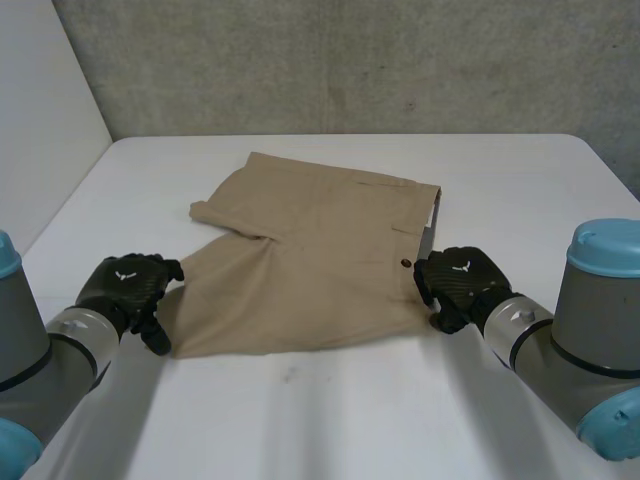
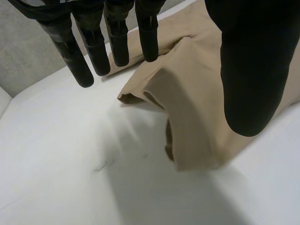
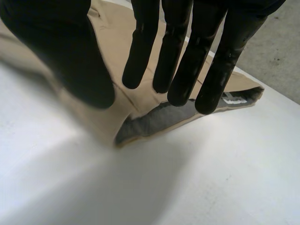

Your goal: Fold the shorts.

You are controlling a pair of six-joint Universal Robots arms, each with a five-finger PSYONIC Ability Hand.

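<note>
Tan shorts lie spread in the middle of the white table, their near edge running between the two hands. The left hand sits at the hem corner of the near leg. Its wrist view shows straight fingers held well apart from the thumb and holding nothing, with the hem opening below the gap. The thumb hides part of the cloth, and whether any fingertip touches the fabric cannot be told. The right hand sits at the near waistband corner, likewise wide, its fingers straight above the gaping waistband. There a grey lining and a small white label show, the label's print too small to read. A dark button lies just beside that hand. Farther off, the other leg's hem curls up at the robot's left side. A grey wall closes the far side of the table.
</note>
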